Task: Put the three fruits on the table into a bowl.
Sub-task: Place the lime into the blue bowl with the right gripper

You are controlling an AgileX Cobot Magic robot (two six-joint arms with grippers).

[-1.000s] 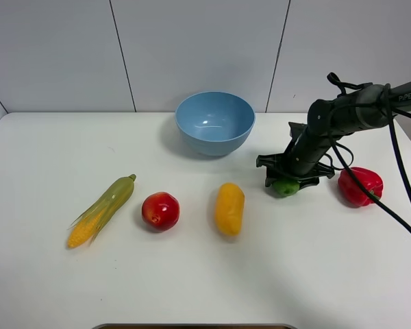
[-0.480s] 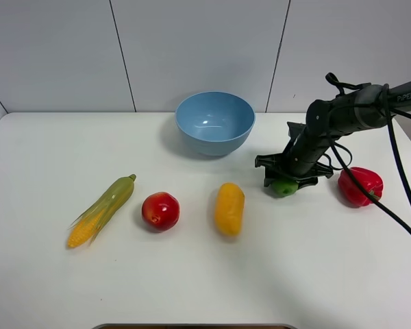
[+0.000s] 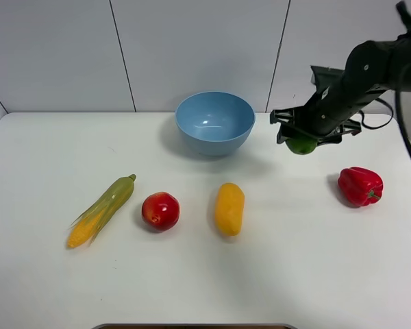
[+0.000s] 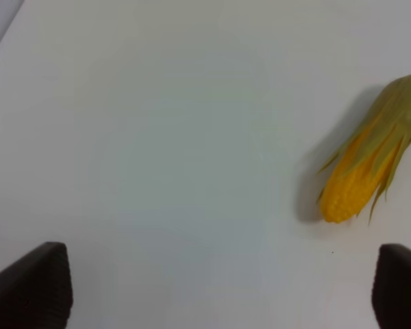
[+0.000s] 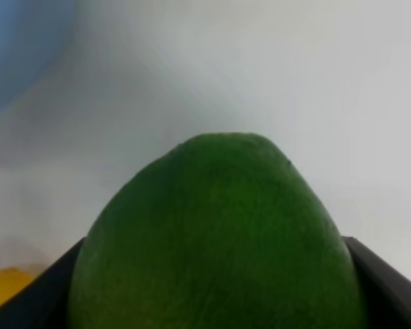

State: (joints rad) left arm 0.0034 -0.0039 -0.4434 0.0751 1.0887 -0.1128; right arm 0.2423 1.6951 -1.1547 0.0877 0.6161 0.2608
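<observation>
Green lime (image 3: 302,144) pinched in my right jaws, in the air off the tabletop (image 3: 192,281), just right of the bowl (image 3: 216,142) and, as far as I can judge, above rim height. Step in hand: carry it across until it's over the bowl centre, lower a bit, then release. A drop from height risks a bounce-out. Path to the bowl looks free. Mango (image 3: 229,208) and apple (image 3: 160,210) lie on the tabletop in front of the bowl, well apart from me. Corn (image 3: 103,209) far left and bell pepper (image 3: 359,186) near my arm are not mine to take; avoid clipping the pepper on the next descent. Left jaws spread, empty, over bare tabletop near the corn.
</observation>
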